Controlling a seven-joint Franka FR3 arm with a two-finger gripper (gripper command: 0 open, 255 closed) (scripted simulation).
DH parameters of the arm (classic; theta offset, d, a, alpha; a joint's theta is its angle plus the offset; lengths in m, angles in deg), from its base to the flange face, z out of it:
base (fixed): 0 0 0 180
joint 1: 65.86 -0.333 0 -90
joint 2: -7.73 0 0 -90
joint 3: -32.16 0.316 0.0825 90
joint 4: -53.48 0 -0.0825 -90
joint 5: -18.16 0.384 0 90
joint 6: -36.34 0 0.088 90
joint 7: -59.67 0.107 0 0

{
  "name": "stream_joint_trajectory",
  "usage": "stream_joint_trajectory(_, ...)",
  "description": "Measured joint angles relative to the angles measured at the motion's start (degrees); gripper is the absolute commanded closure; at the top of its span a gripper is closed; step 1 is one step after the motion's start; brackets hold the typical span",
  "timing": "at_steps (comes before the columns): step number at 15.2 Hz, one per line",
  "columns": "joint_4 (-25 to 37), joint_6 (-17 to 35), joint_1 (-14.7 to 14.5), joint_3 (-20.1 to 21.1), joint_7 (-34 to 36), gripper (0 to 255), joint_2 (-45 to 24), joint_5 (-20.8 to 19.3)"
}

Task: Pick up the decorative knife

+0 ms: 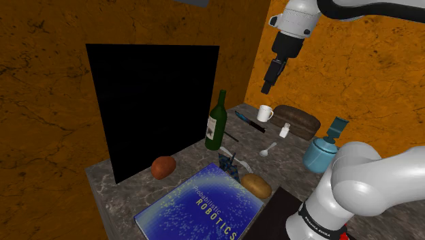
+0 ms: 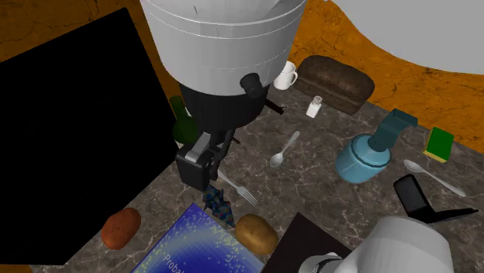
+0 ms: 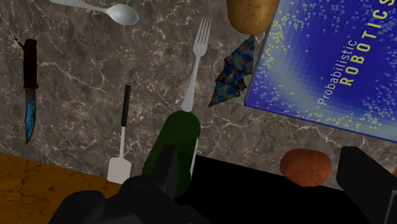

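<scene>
The decorative knife (image 3: pixel 28 89) has a dark handle and a blue patterned blade. It lies flat on the marble tabletop (image 3: pixel 83 70), between the white mug (image 1: pixel 265 113) and the green bottle (image 1: pixel 216 123), where its blade (image 1: pixel 250 123) shows in the shoulder view. My gripper (image 1: pixel 267 88) hangs high above the table, well clear of the knife. Its fingers (image 3: pixel 168 168) stand apart and open with nothing between them. The bottle (image 3: pixel 178 140) stands off to the side of the hand. From the second exterior view my gripper (image 2: pixel 205 180) is over the fork (image 2: pixel 236 188).
A fork (image 3: pixel 196 63), spatula (image 3: pixel 122 137), spoon (image 3: pixel 118 11) and a multicoloured patterned object (image 3: pixel 232 73) lie near the bottle. A blue book (image 1: pixel 204 208), two potatoes (image 1: pixel 163 166) (image 1: pixel 256 185), a bread loaf (image 1: pixel 297 121), a shaker (image 1: pixel 285 129) and a blue jug (image 1: pixel 320 153) crowd the table. A black area (image 1: pixel 156 102) stands behind.
</scene>
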Motion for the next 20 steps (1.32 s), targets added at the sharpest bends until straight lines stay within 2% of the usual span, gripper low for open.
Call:
stream_joint_trajectory(4, -2.26, 3.05, 0.72, -2.18, -1.93, 0, -0.54, -1.24)
stream_joint_trajectory(9, -6.07, 10.73, 2.49, -7.67, -6.69, 0, -3.72, -4.14)
stream_joint_trajectory(20, -8.59, 27.92, 4.95, -19.74, -16.96, 0, -16.54, -7.36)
